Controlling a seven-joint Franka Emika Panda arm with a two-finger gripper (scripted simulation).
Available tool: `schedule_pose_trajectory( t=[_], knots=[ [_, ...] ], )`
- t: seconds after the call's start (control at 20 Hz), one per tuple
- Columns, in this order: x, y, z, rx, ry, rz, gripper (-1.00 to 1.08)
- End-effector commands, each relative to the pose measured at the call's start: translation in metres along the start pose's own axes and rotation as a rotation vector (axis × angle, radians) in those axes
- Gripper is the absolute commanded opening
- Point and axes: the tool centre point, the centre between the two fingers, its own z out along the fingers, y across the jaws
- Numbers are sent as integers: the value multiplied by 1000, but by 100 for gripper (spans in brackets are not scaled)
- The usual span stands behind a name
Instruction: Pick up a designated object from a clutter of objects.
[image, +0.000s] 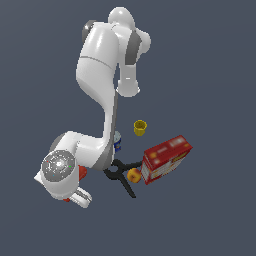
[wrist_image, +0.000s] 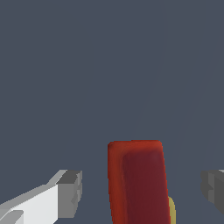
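The red toy drill (wrist_image: 138, 183) shows in the wrist view as a dark red block with a yellow patch at its edge. It lies between my two grey fingertips (wrist_image: 70, 192), which stand well apart on either side of it and do not touch it, so my gripper (wrist_image: 142, 192) is open. In the exterior view, only slivers of the drill (image: 82, 173) peek out from under my white wrist (image: 60, 170), low on the exterior view's left. My fingers are hidden beneath that wrist.
To the exterior view's right of my wrist lie a black clamp (image: 121, 175), a small orange-yellow fruit (image: 133, 175) and a red box (image: 166, 158). A blue can (image: 117, 141) sits beside my arm, with a yellow cup (image: 140, 128) beyond it.
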Motion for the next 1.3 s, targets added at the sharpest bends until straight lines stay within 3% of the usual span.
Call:
schedule_pose_trajectory(
  t=[0.0, 0.35, 0.4, 1.25],
  knots=[
    [0, 0, 8, -1, -1, 0, 108],
    [-1, 0, 26, -1, 0, 1, 108],
    [-1, 0, 26, -1, 0, 1, -100],
    [-4, -2, 18, 0, 2, 1, -100]
  ],
)
